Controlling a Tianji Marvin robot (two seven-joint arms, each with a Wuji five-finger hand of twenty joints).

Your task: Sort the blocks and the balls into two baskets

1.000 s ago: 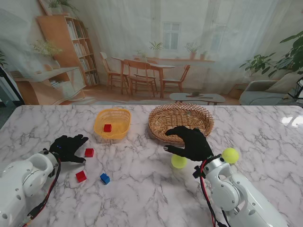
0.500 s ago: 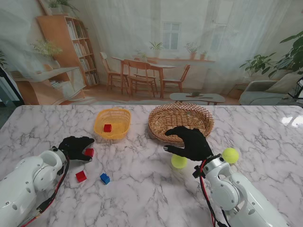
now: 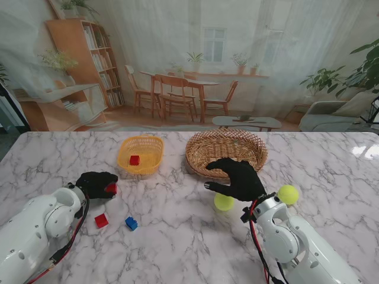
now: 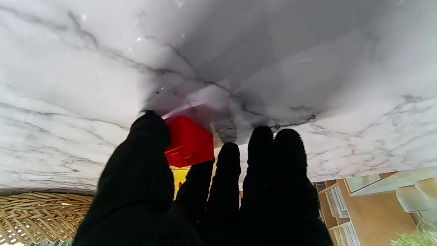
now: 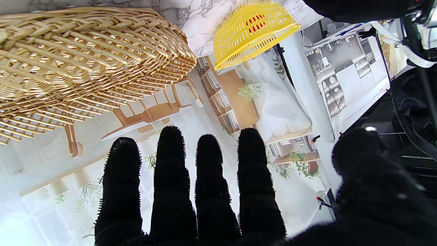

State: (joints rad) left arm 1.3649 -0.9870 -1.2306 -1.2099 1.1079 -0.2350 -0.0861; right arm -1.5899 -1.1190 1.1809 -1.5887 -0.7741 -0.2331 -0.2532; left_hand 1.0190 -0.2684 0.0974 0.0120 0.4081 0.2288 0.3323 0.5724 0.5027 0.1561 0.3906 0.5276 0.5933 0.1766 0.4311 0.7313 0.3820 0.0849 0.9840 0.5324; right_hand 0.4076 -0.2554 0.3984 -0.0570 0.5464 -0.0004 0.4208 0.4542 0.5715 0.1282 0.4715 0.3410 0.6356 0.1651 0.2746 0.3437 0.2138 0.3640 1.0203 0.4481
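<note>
Two baskets stand side by side at the far middle of the marble table (image 3: 177, 236): a yellow basket (image 3: 140, 155) on the left holding one red block (image 3: 134, 160), and a wider wicker basket (image 3: 225, 153) on the right with nothing visible inside it. Three more blocks lie on the left half of the table. One, the held block (image 3: 111, 189), is red and sits between the thumb and forefinger of the left hand (image 3: 95, 183); the left wrist view shows the same held block (image 4: 189, 141) pinched between the black thumb and the fingers (image 4: 228, 164), with the other fingers lying straight alongside, close over the marble. Nearer to me, apart from that hand, lie a loose red block (image 3: 101, 220) and, just to its right, a blue block (image 3: 131, 223). Two yellow-green balls rest on the right half. The near ball (image 3: 224, 202) shows just beneath the right hand (image 3: 237, 177), though I cannot tell whether they touch; the far ball (image 3: 288, 194) lies to the right, beside the white forearm. The right hand hangs in front of the wicker basket with its fingers (image 5: 170, 160) spread and straight, gripping nothing, the thumb held off to one side.
</note>
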